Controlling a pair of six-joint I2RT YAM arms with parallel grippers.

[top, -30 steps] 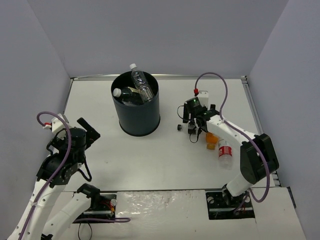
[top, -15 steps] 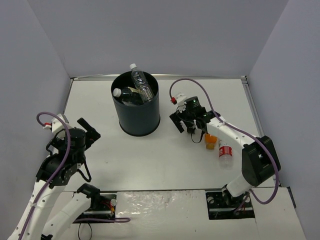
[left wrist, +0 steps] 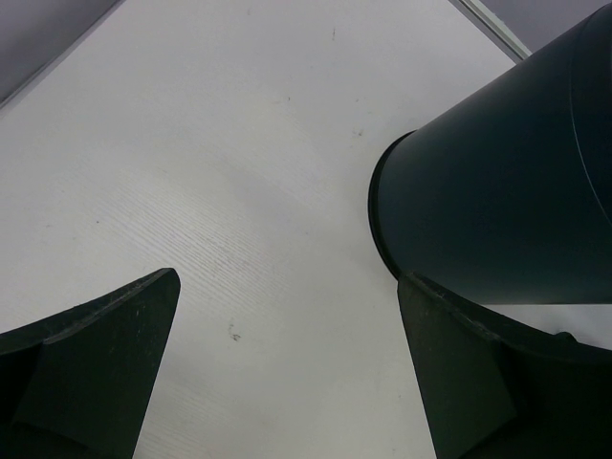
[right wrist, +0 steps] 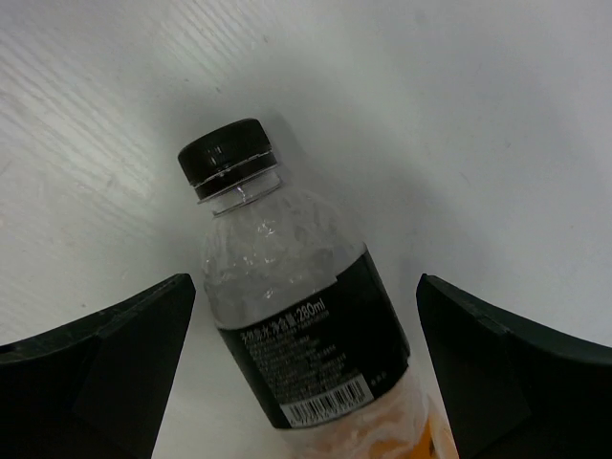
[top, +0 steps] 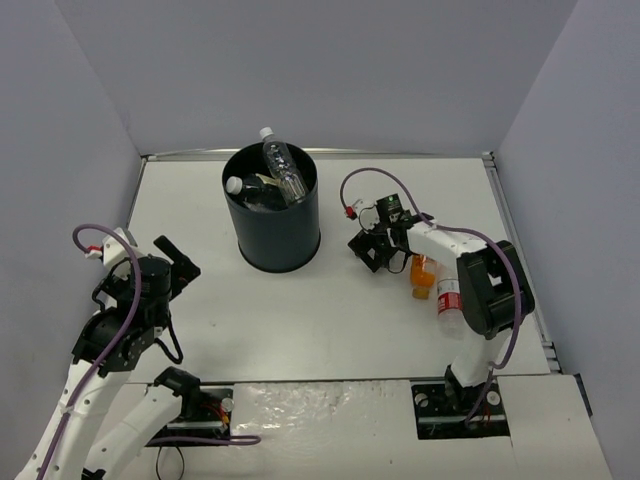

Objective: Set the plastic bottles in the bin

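The black bin (top: pixel 272 225) stands at the back centre and holds two clear white-capped bottles, a slim one (top: pixel 284 170) sticking out and a fat one (top: pixel 246 189). My right gripper (top: pixel 374 252) is open over the black-labelled bottle (right wrist: pixel 308 337), which lies flat on the table between the open fingers (right wrist: pixel 115 368) without touching them, its black cap (right wrist: pixel 227 152) pointing away. The orange bottle (top: pixel 424 279) and the red-labelled bottle (top: pixel 450 299) lie just right of it. My left gripper (top: pixel 179 258) is open and empty at the near left. The bin's wall also shows in the left wrist view (left wrist: pixel 507 182).
White table (top: pixel 330 320) enclosed by grey walls at the left, back and right. The orange bottle's end touches the black-labelled bottle's base in the right wrist view (right wrist: pixel 435 442).
My right wrist has swung left and turned, dropping over the black-labelled bottle, and its elbow has folded in. The left arm and all the bottles have stayed in place.
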